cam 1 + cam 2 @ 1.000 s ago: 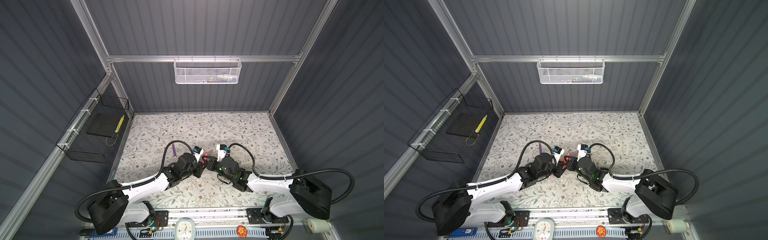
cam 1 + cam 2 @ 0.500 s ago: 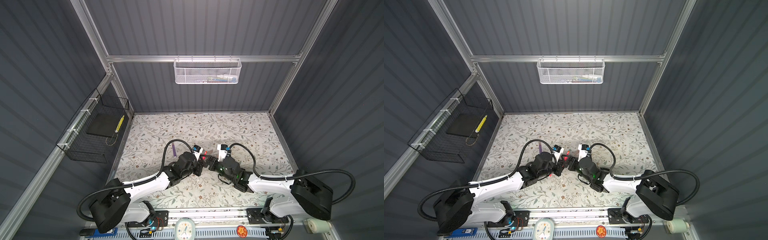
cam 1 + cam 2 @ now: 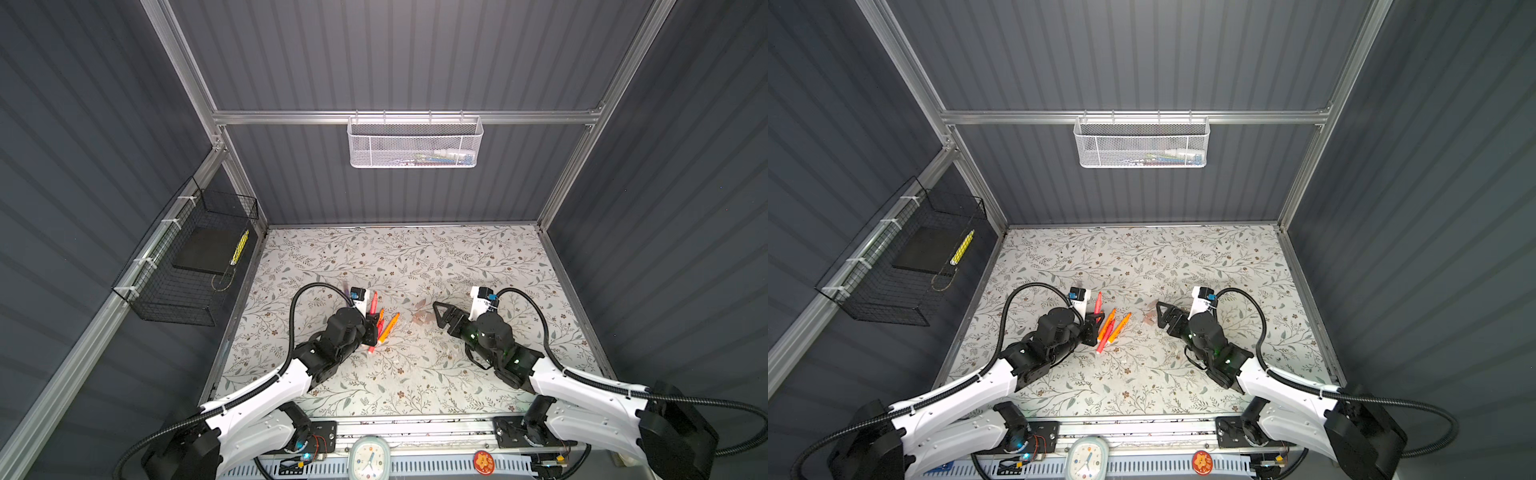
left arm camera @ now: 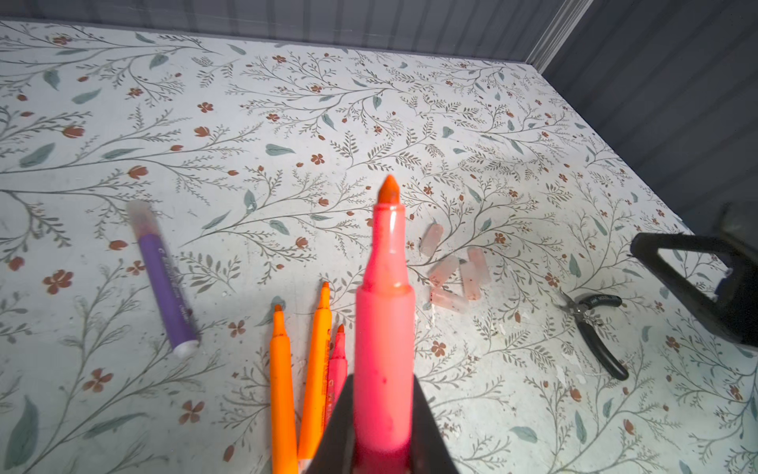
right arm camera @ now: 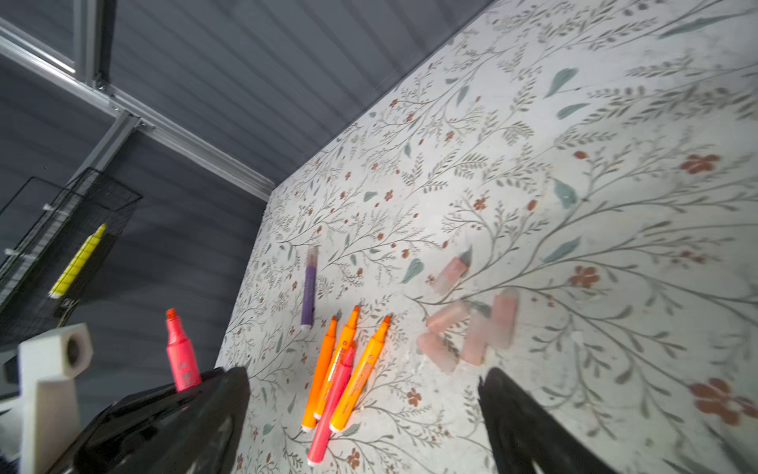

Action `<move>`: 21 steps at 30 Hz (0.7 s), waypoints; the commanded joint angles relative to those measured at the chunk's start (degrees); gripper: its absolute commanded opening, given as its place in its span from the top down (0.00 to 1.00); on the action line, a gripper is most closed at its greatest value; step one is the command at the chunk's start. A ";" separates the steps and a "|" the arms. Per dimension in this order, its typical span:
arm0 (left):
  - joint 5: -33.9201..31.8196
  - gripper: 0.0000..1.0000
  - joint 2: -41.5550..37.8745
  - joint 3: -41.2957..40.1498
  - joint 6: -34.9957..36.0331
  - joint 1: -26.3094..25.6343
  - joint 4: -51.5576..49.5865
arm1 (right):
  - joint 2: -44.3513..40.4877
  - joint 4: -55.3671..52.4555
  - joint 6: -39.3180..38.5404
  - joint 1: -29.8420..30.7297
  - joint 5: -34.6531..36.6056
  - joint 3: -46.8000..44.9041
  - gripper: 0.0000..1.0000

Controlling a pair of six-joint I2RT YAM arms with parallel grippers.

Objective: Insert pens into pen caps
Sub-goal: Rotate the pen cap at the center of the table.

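Observation:
My left gripper (image 4: 382,404) is shut on a pink-red pen (image 4: 384,328) with its bare tip pointing up and away; both top views show this pen (image 3: 373,302) (image 3: 1098,302). Three orange pens (image 5: 328,365) and one pink-red pen (image 5: 332,406) lie bunched on the mat beside the left gripper (image 3: 376,328). A purple pen (image 4: 164,283) lies apart with a cap on. Several pale pinkish pen caps (image 4: 455,273) (image 3: 420,316) lie loose in a cluster. My right gripper (image 5: 365,375) (image 3: 437,316) is open and empty, just right of the caps.
Black-handled pliers (image 4: 594,328) lie on the mat near the right gripper's fingers (image 4: 697,283). A white mesh basket (image 3: 415,143) hangs on the back wall and a black wire basket (image 3: 187,266) on the left wall. The floral mat (image 3: 415,257) stretches back behind both arms.
The right gripper has opened and drawn back to the right. The left gripper has pulled a little left, still shut on the pink-red pen.

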 commanded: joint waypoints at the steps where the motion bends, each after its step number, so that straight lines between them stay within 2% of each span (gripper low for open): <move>1: -0.59 1.00 -2.78 -1.17 -0.46 0.03 -3.34 | -0.34 -12.65 -5.57 -1.85 1.34 2.59 0.14; 4: 1.20 1.00 -3.38 -1.58 -0.61 0.03 -3.13 | 1.40 -16.75 -8.36 -3.09 0.67 4.67 0.18; 7: 1.69 1.00 -2.24 -0.56 -0.94 0.10 -4.02 | 4.43 -20.22 -10.92 -4.08 -3.19 8.07 0.22; 11: 2.02 1.00 -1.68 0.08 -1.24 0.04 -4.90 | 11.48 -25.88 -13.93 -4.28 -6.12 13.47 0.30; 21: 3.02 1.00 -2.97 -0.22 -1.51 0.05 -5.04 | 17.38 -32.27 -16.29 -3.89 -10.26 18.07 0.41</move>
